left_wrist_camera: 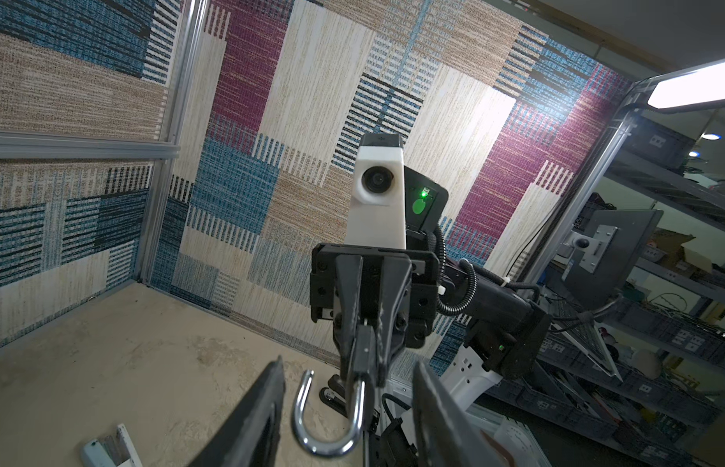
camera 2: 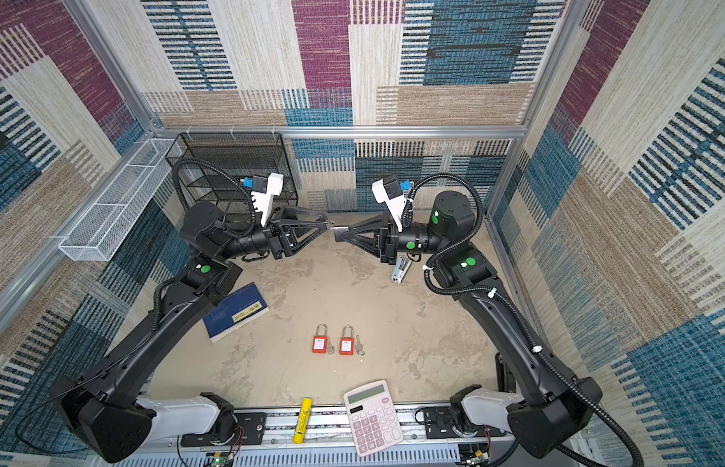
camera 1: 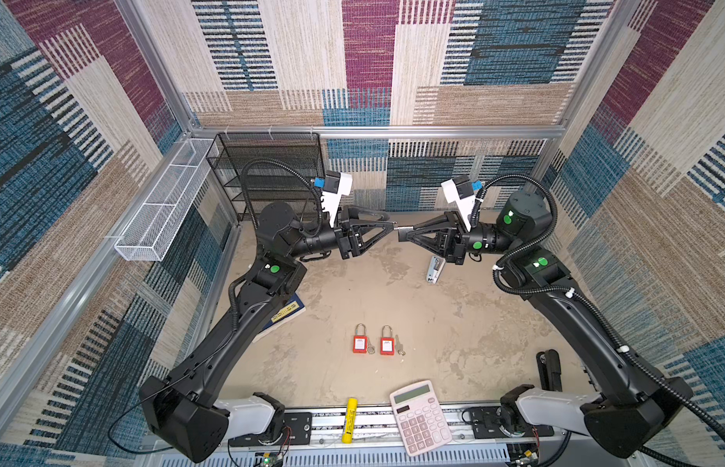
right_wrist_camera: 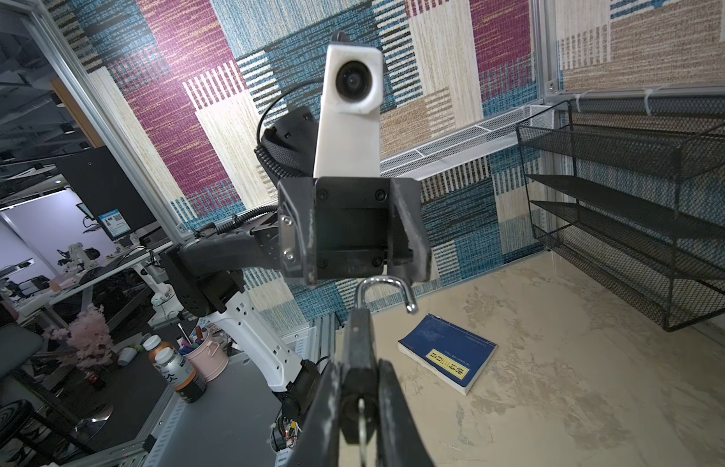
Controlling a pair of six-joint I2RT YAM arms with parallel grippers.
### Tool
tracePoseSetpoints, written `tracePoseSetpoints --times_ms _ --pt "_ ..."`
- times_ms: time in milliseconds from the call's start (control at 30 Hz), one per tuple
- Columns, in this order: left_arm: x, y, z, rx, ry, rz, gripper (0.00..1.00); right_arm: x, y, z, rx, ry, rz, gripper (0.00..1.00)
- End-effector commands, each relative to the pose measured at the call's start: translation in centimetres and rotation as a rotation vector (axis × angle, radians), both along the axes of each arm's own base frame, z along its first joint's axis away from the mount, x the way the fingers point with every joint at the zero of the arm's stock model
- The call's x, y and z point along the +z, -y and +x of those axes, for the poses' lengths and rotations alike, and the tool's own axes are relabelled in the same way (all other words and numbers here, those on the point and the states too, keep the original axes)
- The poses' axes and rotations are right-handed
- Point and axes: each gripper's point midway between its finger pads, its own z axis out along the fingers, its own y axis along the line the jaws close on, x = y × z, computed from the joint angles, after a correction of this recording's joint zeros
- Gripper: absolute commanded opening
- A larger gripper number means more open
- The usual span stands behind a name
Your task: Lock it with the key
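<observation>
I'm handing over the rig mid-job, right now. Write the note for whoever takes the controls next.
Grippers: the right gripper is shut on the body of a dark padlock, held in the air above the table. The left gripper is open, its jaws on either side of the open shackle without gripping it.
On the table: two red padlocks, a key beside each, with neither gripper near them.
Done: the dark padlock is up and facing the left arm.
Left: probably closing the shackle and turning a key. Whether a key is in the held padlock is unclear.
</observation>
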Motion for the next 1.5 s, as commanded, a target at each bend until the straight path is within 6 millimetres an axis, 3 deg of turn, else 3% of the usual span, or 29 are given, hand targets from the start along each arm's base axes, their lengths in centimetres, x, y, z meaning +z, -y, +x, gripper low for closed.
tracePoseSetpoints --times_ms 0,433,767,1067,1467 --pt "0.3 -0.1 -0.6 -0.012 0.025 -0.002 0.53 0.8 -0.1 0.4 -0.011 0.028 0.020 0.00" --pt "-0.3 -0.2 -0.6 -0.007 0.015 0.012 0.52 1.6 -0.2 0.4 -0.001 0.037 0.030 0.00" --pt "-0.5 -0.2 -0.7 -0.007 0.012 0.013 0.35 1.9 -0.1 0.4 0.000 0.044 0.038 0.00" --pt "-0.6 -0.2 -0.7 -0.008 0.007 0.014 0.32 2.1 -0.1 0.4 0.003 0.045 0.049 0.00" --pt "-0.4 -0.1 -0.5 -0.016 -0.010 0.000 0.13 1.6 -0.3 0.4 0.023 0.033 0.046 0.00"
